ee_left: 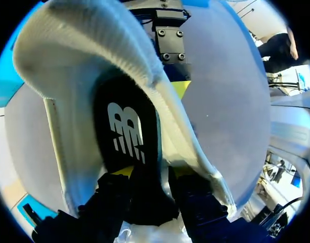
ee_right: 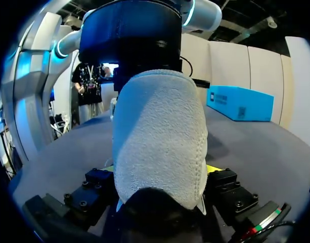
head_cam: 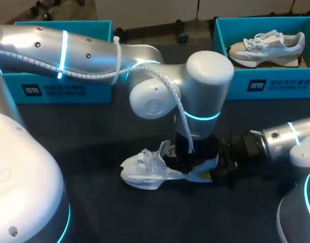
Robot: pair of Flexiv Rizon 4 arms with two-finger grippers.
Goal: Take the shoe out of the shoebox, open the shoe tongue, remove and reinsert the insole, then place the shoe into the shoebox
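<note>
On the dark bench [head_cam: 94, 217], the left arm [head_cam: 94, 50] plunges into a white shoe [head_cam: 144, 169] lying outside the blue shoeboxes [head_cam: 276, 83]; right jaws clamp its heel, left jaws pinch the black insole [ee_left: 125, 131] inside.

White logo on black insole [ee_left: 125, 126], unreadable white print fronting left shoebox [head_cam: 53, 91] and right shoebox [head_cam: 278, 85]

Head view dim w/ glare on left arm [head_cam: 94, 50]; wrist views brighter, shoe [head_cam: 144, 174] well lit
</note>
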